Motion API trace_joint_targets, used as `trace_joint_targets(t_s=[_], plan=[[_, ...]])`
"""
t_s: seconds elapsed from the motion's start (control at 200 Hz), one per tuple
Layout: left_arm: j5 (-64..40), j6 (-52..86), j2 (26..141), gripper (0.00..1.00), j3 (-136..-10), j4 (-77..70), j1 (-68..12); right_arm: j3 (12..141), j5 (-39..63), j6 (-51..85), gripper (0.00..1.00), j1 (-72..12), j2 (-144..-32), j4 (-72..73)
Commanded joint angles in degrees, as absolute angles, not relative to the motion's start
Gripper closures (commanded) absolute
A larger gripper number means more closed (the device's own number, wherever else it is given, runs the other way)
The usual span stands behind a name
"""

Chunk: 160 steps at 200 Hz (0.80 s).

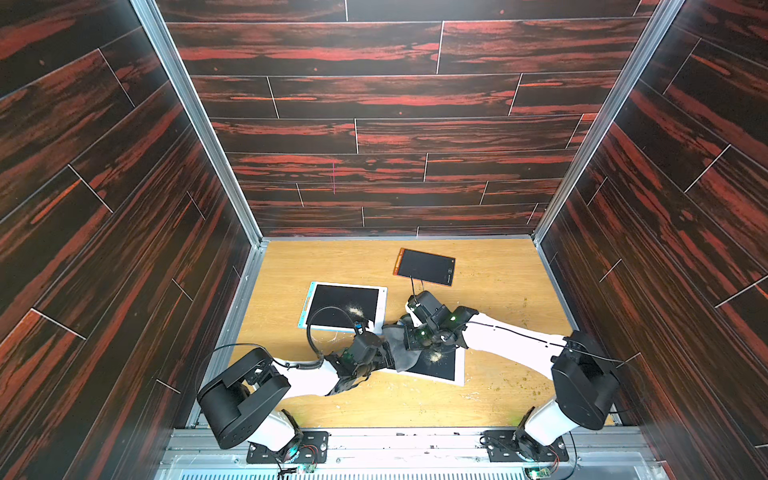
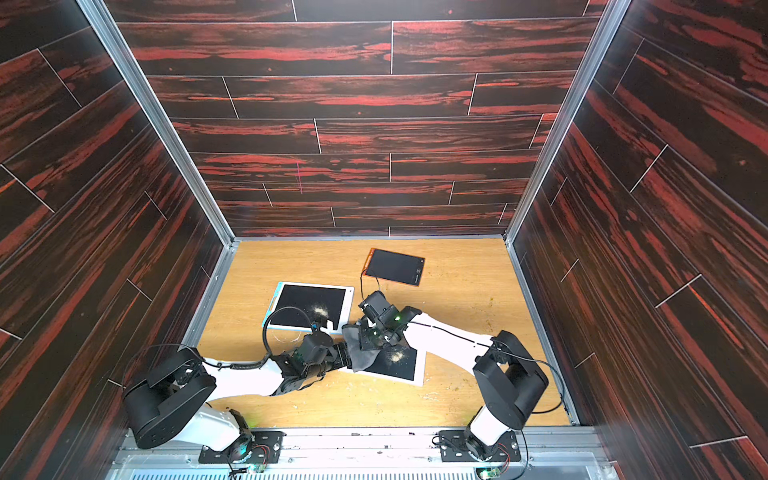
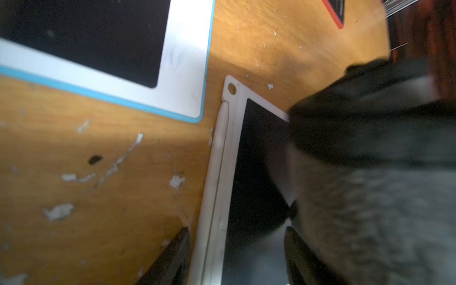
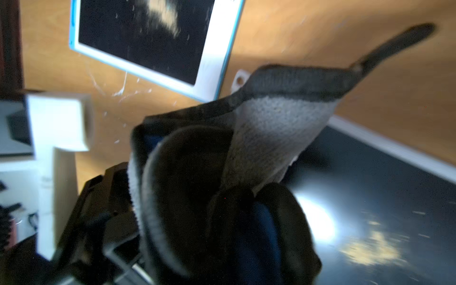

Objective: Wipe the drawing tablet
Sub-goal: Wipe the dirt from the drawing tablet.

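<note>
1. Grey knit cloth w/ dark trim [image 1: 401, 349] [image 4: 271, 128] is pinched in the R jaws, which are closed tight on a bunched fold. The rest is hung over the L end of the near tablet; contact w/ the screen can't be told.
2. Task's thing, the white-framed drawing tablet w/ black screen [image 1: 444, 368] [image 2: 401, 363], is laid flat on the light wood tabletop [image 1: 498, 270]. It is the tablet nearest the robot, approx centre, btwn the two arms.
3. A pale crumb patch [image 1: 435, 356] [image 4: 370, 249] is seen on its screen, uncovered, just beside the cloth's edge.
4. L jaws are held part-way apart, straddling the tablet's L frame edge: one finger [image 3: 172, 261] is on the tabletop side, the other over the screen. Contact w/ the frame can't be told.
5. A blue-edged white tablet w/ black screen [image 1: 345, 305] is set further back, to the L, its near corner close to the task tablet's holed tab but apart. A 2nd crumb patch [image 1: 355, 309] is seen on it.
6. An orange-framed black tablet [image 1: 424, 267] is placed at the back, well apart.
7. White flecks [image 3: 59, 211] are scattered on the tabletop by the L jaws.
</note>
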<state>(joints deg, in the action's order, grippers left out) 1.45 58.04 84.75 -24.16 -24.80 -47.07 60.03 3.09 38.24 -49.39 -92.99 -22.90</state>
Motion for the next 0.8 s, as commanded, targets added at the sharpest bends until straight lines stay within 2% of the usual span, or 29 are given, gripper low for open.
trace_joint_targets(t_s=[0.0, 0.461, 0.621, 0.797], plan=[[-0.44, 62.72, 83.16, 0.38, -21.36, -28.29, -48.44, 57.9, 9.84, 40.63, 1.0, -49.3, -94.45, -18.47], [2.05, 64.22, 79.21, 0.38, -20.95, -26.36, -53.06, 49.34, 12.07, 42.93, 1.0, -46.71, -99.03, -10.57], [6.33, 58.26, 77.03, 0.39, -24.08, -13.38, -53.09, 48.19, 8.68, 42.12, 1.0, -46.69, -100.49, -12.42], [12.58, 50.78, 77.28, 0.49, -29.71, 1.35, -53.39, 46.59, 4.17, 42.62, 1.0, -46.63, -102.25, -14.66]])
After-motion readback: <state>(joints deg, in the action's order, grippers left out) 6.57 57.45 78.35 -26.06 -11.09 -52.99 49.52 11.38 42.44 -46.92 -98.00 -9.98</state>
